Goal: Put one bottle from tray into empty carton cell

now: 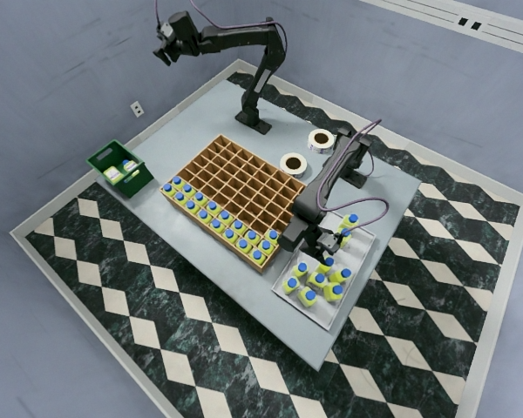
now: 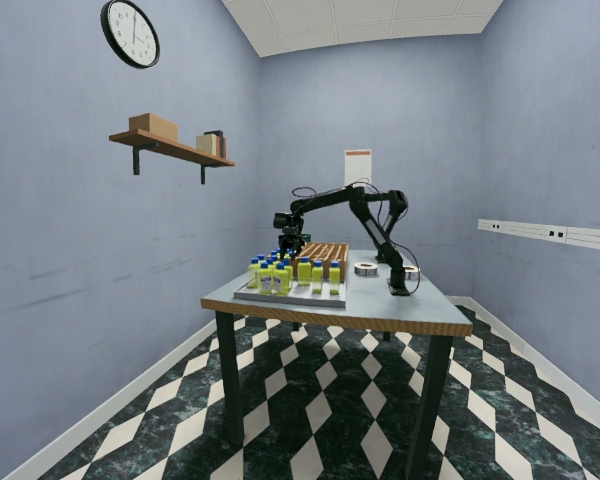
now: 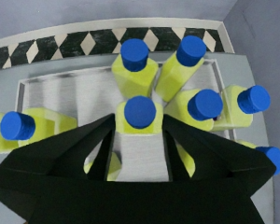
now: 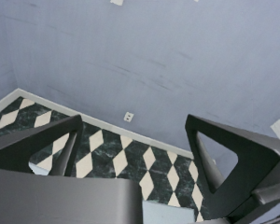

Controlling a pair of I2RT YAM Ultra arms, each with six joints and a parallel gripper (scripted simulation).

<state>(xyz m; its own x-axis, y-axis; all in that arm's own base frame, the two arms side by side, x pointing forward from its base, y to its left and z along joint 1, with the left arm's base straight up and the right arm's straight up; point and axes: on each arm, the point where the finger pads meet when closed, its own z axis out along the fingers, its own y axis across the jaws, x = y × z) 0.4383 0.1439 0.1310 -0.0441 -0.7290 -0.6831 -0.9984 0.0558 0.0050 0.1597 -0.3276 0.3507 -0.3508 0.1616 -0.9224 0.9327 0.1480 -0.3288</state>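
My left gripper is partly open, with nothing held. It is over the tray, and a yellow-green bottle with a blue cap stands just beyond the fingertips, centred between them in the left wrist view. Several more bottles stand close around it. The brown divided carton has two filled rows plus one more bottle in the third row; other cells are empty. My right gripper is open and empty, raised far from the tray.
A green bin with bottles stands at the table's left edge in the top view. Two white label rolls lie between the carton and the left arm's base. The left arm reaches past the carton's right end.
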